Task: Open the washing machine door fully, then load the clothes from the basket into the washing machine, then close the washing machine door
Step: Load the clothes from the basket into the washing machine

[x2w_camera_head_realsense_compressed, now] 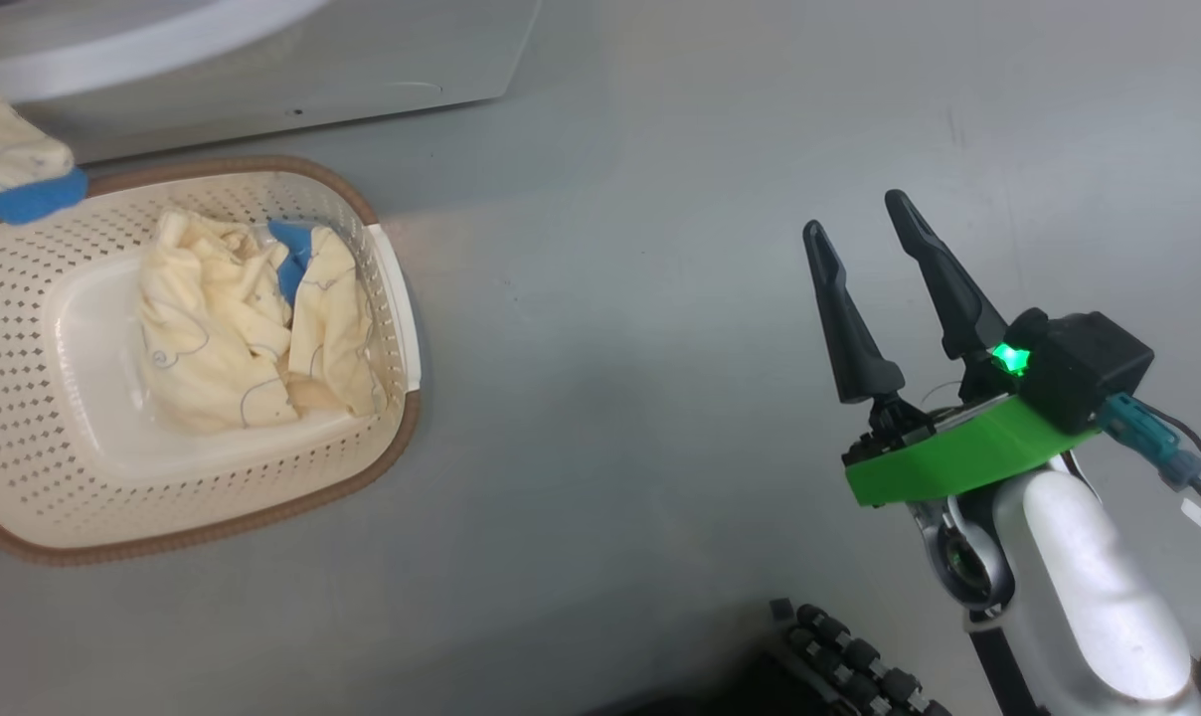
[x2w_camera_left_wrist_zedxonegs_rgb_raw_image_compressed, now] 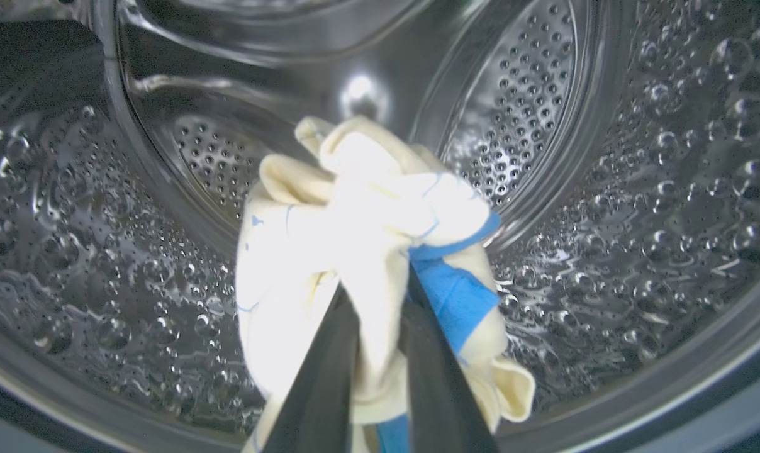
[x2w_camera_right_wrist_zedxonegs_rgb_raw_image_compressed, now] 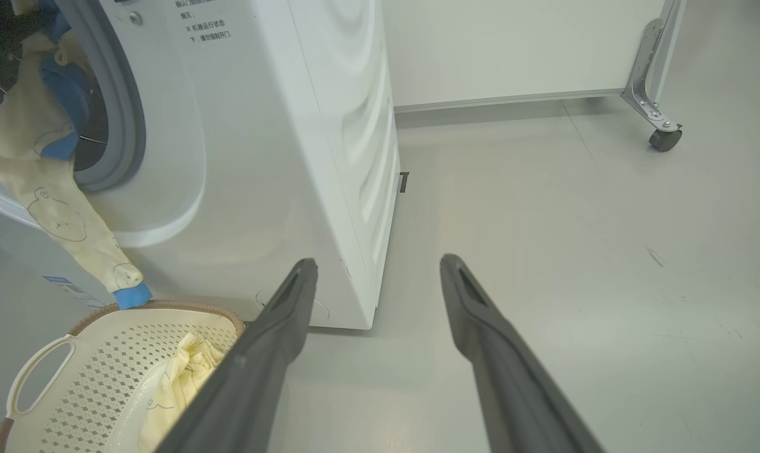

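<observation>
Left pincer [x2w_camera_left_wrist_zedxonegs_rgb_raw_image_compressed: 380, 283] clamps a cream-and-blue garment [x2w_camera_left_wrist_zedxonegs_rgb_raw_image_compressed: 355, 214] at the steel drum [x2w_camera_left_wrist_zedxonegs_rgb_raw_image_compressed: 638, 189] mouth, seemingly for release inside; right pincer [x2w_camera_head_realsense_compressed: 856, 214] hangs spread wide, empty. Another garment [x2w_camera_head_realsense_compressed: 243, 328] lies in the basket [x2w_camera_head_realsense_compressed: 24, 328].

The head view looks steeply down on the floor [x2w_camera_head_realsense_compressed: 660, 447], the basket [x2w_camera_head_realsense_compressed: 14, 398] at its left. The left wrist view sits close inside the drum [x2w_camera_left_wrist_zedxonegs_rgb_raw_image_compressed: 606, 251], facing its rear wall. The right wrist view looks low along the floor beside the washing machine [x2w_camera_right_wrist_zedxonegs_rgb_raw_image_compressed: 260, 157], sharing the basket with the head view
</observation>
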Motion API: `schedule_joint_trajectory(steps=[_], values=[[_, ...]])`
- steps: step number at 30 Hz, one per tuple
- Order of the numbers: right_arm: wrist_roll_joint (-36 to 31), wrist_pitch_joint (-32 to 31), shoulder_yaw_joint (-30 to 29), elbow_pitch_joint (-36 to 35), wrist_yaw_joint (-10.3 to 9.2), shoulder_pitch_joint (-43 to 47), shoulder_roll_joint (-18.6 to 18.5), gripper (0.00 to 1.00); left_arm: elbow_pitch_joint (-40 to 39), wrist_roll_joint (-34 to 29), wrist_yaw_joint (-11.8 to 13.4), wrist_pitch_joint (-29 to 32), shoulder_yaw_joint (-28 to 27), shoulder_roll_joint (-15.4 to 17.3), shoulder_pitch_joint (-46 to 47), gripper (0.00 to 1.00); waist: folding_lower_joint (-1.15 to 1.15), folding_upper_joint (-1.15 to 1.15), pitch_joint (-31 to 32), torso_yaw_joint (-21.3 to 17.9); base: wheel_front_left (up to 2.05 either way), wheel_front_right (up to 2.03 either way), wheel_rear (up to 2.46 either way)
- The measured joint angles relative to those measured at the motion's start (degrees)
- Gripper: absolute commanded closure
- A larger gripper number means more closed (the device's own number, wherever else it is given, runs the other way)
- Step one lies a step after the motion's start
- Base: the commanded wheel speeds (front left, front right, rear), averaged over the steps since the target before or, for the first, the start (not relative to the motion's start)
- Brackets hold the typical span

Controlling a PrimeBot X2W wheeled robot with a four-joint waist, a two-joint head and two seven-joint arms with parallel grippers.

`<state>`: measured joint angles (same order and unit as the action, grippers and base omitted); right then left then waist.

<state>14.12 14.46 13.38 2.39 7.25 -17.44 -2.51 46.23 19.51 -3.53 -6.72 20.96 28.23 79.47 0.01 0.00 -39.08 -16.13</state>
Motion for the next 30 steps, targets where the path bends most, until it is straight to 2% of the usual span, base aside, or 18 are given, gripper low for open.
schedule_joint_trajectory(steps=[4,8,9,11,23,26,30], values=[[0.00,0.00,0.30,-0.20,0.00,-0.43,0.00,0.00,1.33,-0.25,0.48,-5.30,-0.74,-0.03,3.60,1.00,-0.01,0.00,-0.86,-0.38,0.00,0.00,0.00],[0.00,0.00,0.59,-0.71,0.00,-1.12,0.00,0.00,4.64,1.94,0.54,-6.44,-3.07,-0.34,6.58,1.00,-0.01,0.00,-1.84,-0.72,0.00,0.00,0.00],[0.00,0.00,0.71,-0.79,0.00,-1.25,0.00,0.00,5.82,2.60,0.54,-6.44,-3.68,-0.47,6.71,0.79,-0.01,0.00,-2.09,-0.82,0.00,0.00,0.00],[0.02,0.00,0.83,-1.01,0.00,-1.51,0.00,0.00,8.02,3.12,0.42,-6.37,-3.83,-0.56,6.71,0.00,-0.01,0.00,-2.63,-0.94,0.00,0.00,0.00],[0.49,0.00,0.38,-1.07,0.00,-1.96,0.00,0.00,13.34,3.34,-0.37,-6.95,-2.72,-2.59,7.47,0.00,-0.01,0.00,-3.59,0.37,0.00,0.00,0.00],[0.44,0.00,0.05,-1.05,0.00,-2.03,-0.01,0.00,13.36,3.30,0.58,-7.46,-2.53,-3.10,6.84,0.00,-0.01,0.00,-3.26,0.97,0.00,0.00,0.00],[0.42,0.00,-0.35,-0.97,0.00,-2.05,-0.02,0.00,13.02,2.18,3.37,-7.57,-1.91,-3.60,3.61,0.00,-0.01,0.00,-2.55,1.88,0.00,0.00,0.00]])
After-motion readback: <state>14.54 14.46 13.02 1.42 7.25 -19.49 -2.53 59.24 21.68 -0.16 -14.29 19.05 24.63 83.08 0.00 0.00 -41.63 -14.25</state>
